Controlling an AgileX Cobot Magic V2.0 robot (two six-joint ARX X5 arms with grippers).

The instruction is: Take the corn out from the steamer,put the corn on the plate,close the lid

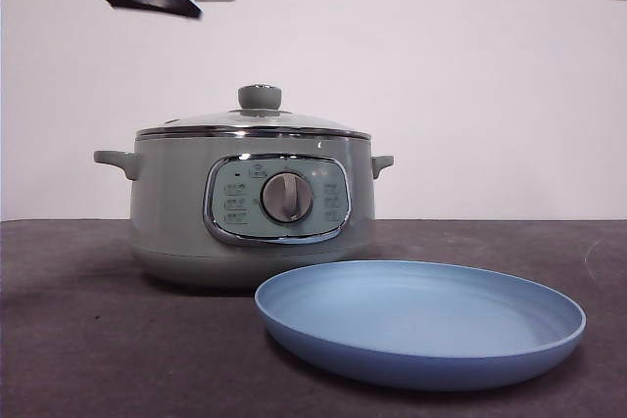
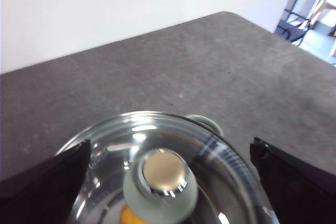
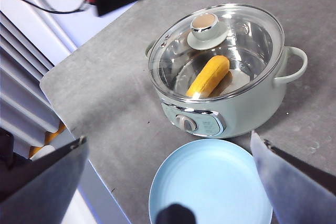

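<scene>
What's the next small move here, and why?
Probably lower the left gripper onto the knob and close on it. The lid sits on the steamer with the corn under the glass, so nothing comes out until it's lifted. The left jaws are open, above the knob and still short of it. The plate is bare.

We are observing two black jaws on the left gripper [image 2: 168,182], flat and tapering to points. The right gripper [image 3: 173,182] is showing matching dark wedge-shaped jaws. A thin cable is trailing behind the left gripper.
</scene>
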